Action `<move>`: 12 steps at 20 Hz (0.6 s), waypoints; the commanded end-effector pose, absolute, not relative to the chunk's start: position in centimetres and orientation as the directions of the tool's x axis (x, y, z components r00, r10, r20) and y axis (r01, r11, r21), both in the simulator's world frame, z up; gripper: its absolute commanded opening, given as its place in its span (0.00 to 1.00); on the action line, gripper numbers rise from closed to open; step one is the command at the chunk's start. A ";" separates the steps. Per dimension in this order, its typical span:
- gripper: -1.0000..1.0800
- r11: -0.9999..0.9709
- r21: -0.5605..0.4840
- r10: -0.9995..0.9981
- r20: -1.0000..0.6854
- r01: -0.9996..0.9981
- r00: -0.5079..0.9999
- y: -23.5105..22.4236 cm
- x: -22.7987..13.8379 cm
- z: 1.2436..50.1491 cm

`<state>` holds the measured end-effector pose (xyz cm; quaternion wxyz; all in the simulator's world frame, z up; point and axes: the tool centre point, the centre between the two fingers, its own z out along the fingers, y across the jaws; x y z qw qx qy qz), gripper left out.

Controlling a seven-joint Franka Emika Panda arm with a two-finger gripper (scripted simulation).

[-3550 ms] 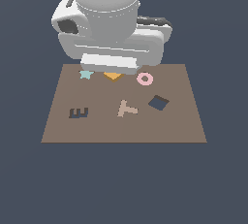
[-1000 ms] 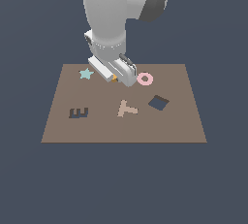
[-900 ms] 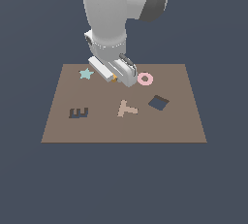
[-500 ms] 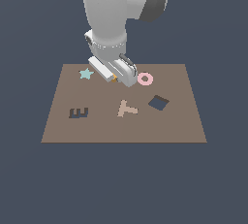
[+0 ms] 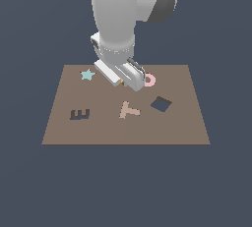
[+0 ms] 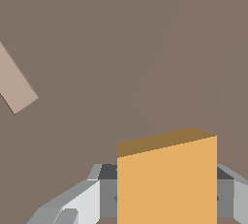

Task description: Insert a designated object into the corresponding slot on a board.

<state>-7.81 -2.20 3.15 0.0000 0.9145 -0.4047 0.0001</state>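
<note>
I see my gripper (image 6: pixel 167 196) clamped on the flat, matte orange-yellow piece (image 6: pixel 167 179), straight-edged, held just above the smooth brown board (image 5: pixel 187 123). The navy diamond-shaped slot (image 5: pixel 161 104) sits apart, toward the exterior view's right, near a pale T-shaped piece (image 5: pixel 129 109).

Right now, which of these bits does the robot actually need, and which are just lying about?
Needed: orange-yellow piece between the gripper fingers; diamond-shaped slot; brown board.

Lying about: teal star, pink ring, tan T piece, E-shaped cut-out.
</note>
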 end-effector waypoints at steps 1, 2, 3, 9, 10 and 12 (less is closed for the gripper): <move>0.00 -0.680 -0.001 -0.733 0.001 -0.733 0.680 -1.0 -7.0 3.2; 0.00 -0.684 -0.001 -0.730 0.001 -0.730 0.684 -0.5 -6.6 3.3; 0.00 -0.687 0.000 -0.726 0.001 -0.726 0.687 0.1 -6.1 3.3; 0.00 -0.714 0.000 -0.700 0.001 -0.700 0.714 4.4 -3.0 3.6; 0.00 -0.719 0.000 -0.695 0.001 -0.695 0.719 5.3 -2.5 3.7; 0.00 -0.727 0.000 -0.686 0.001 -0.686 0.727 6.8 -1.4 3.8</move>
